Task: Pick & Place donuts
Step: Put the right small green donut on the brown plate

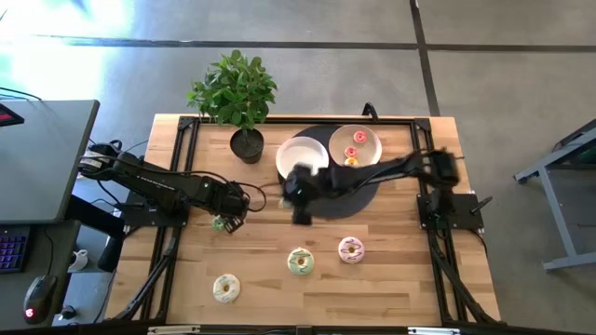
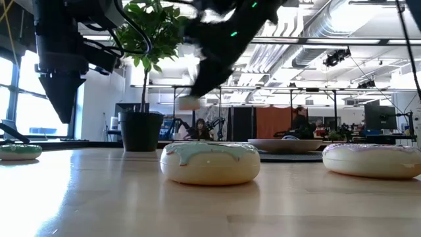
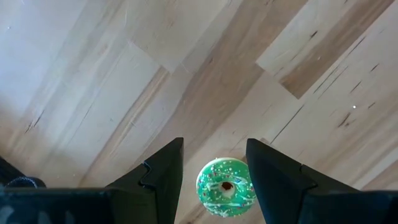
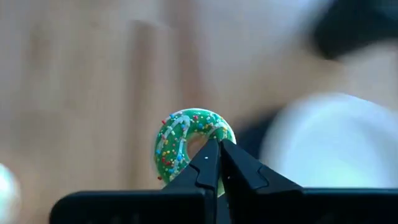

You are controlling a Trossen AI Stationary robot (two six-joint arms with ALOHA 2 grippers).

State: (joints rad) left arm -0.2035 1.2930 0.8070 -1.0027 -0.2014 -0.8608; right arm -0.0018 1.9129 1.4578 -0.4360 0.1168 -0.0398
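While the left pincer [image 3: 214, 180] hangs wide above a tiny green donut [image 3: 226, 186] on the surface [image 1: 391, 279], the right pincer [image 4: 214, 155] pinches another green donut [image 4: 186, 140] by its rim, likely to carry it plateward.

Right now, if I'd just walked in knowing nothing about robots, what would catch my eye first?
Probably the right gripper, pinching a tiny green sprinkled donut in its shut fingers above the table's middle, beside the white plate. Next, the left gripper hangs open directly over another tiny green donut lying on the wooden table. Three larger frosted donuts sit along the near side, and a leafy potted plant stands at the back.
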